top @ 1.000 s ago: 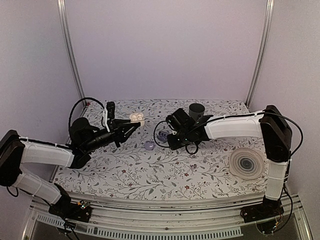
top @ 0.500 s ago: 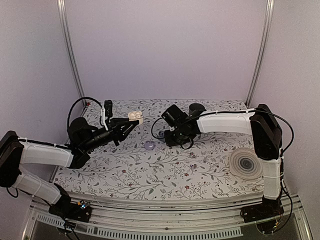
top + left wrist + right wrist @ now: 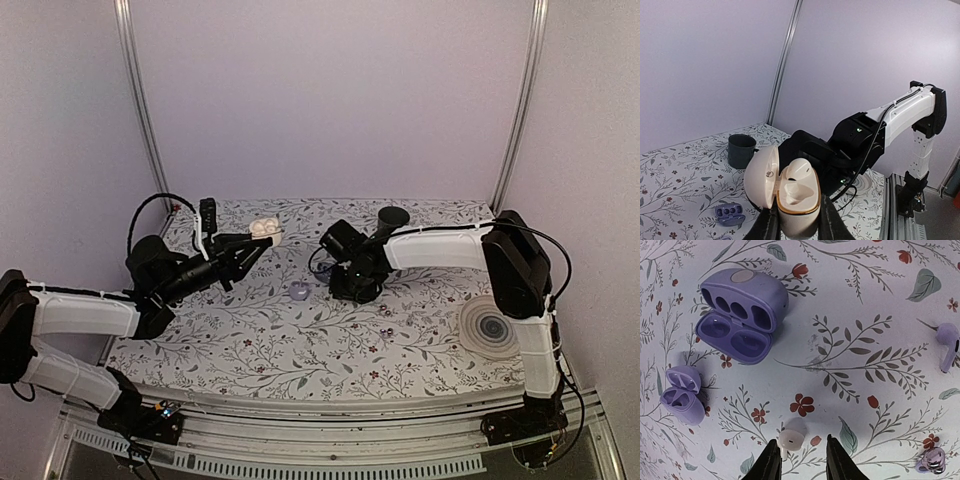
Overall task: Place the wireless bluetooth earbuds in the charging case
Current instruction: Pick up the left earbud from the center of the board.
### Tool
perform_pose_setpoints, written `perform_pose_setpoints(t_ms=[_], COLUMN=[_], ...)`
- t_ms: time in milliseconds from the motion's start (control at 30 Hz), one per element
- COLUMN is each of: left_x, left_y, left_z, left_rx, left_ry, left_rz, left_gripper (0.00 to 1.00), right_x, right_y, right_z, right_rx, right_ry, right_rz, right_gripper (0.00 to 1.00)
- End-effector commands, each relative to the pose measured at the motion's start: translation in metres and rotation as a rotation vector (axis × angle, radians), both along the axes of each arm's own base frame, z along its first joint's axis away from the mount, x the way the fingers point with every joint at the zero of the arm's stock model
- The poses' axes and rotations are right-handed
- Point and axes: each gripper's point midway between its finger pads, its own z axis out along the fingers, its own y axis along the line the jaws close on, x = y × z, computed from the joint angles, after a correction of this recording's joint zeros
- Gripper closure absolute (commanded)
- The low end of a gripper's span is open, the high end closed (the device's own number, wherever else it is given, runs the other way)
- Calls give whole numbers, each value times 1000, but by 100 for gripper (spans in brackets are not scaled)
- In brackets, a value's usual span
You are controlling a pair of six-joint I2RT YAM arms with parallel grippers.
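under the spread right claw [image 3: 801,460], the white earbud [image 3: 791,437] is seen on the bench [image 3: 865,290]. left of that earbud, the open cream charging case [image 3: 797,200] is pinched aloft by the left claw [image 3: 800,229].

lab booth, plain walls [image 3: 330,100], metal posts [image 3: 141,100]

Lilac walls [image 3: 330,90] surround a floral-patterned table [image 3: 300,350].

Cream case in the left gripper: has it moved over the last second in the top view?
Yes. The cream case, held in the left gripper, has shifted slightly left and back, toward the left corner post.
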Motion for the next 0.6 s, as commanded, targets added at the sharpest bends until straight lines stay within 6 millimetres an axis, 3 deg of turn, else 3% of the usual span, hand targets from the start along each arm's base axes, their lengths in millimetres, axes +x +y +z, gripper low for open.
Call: perform_pose_setpoints(t_ms=[0, 167, 367, 567], left_x=[-4, -7, -10, -13], left_y=[5, 5, 6, 8], left_z=[10, 16, 21, 25], left_rx=[-29, -38, -57, -68], left_ry=[-30, -45, -62, -73], left_rz=[-15, -36, -49, -57], left_gripper=[100, 100, 100, 100], right_x=[0, 1, -2, -5], right_y=[-6, 1, 7, 4], right_z=[-7, -5, -21, -23], right_rx=[12, 42, 1, -3], right_ry=[65, 90, 159, 181], right_rz=[-162, -208, -227, -255], right_gripper=[67, 66, 68, 68])
